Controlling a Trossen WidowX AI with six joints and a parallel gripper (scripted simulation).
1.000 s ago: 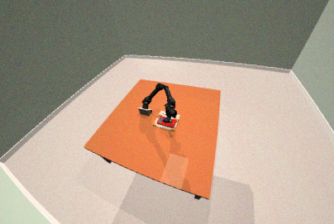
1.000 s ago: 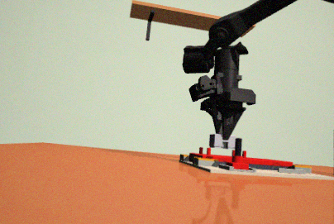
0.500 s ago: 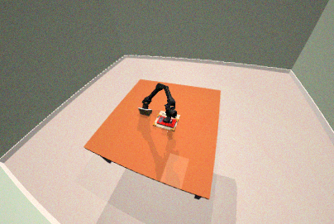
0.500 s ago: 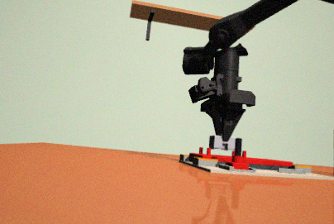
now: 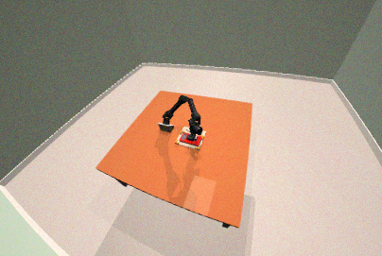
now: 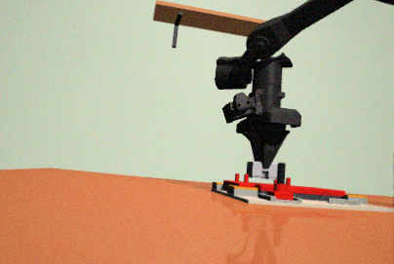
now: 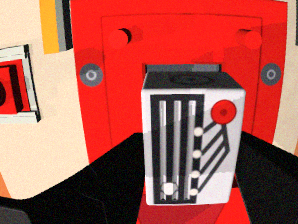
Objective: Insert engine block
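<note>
My gripper (image 6: 265,167) (image 5: 191,135) (image 7: 189,192) is shut on the engine block (image 7: 189,145) (image 6: 265,170), a white and black block with black stripes and a red dot on its top face. It holds the block upright directly over the red car body (image 7: 107,116) (image 6: 312,192) (image 5: 186,143). In the exterior view the block's lower edge sits at about the level of the car body's top. A dark opening edge (image 7: 180,68) shows just beyond the block in the wrist view. I cannot tell how deep the block sits.
The car body lies on a cream baseplate (image 7: 33,143) (image 6: 361,206) with yellow and grey corner marks, on an orange table (image 5: 151,158) (image 6: 98,216). A small red part (image 7: 9,92) sits in a pocket at the plate's left. Red pegs (image 6: 237,177) stand on the body.
</note>
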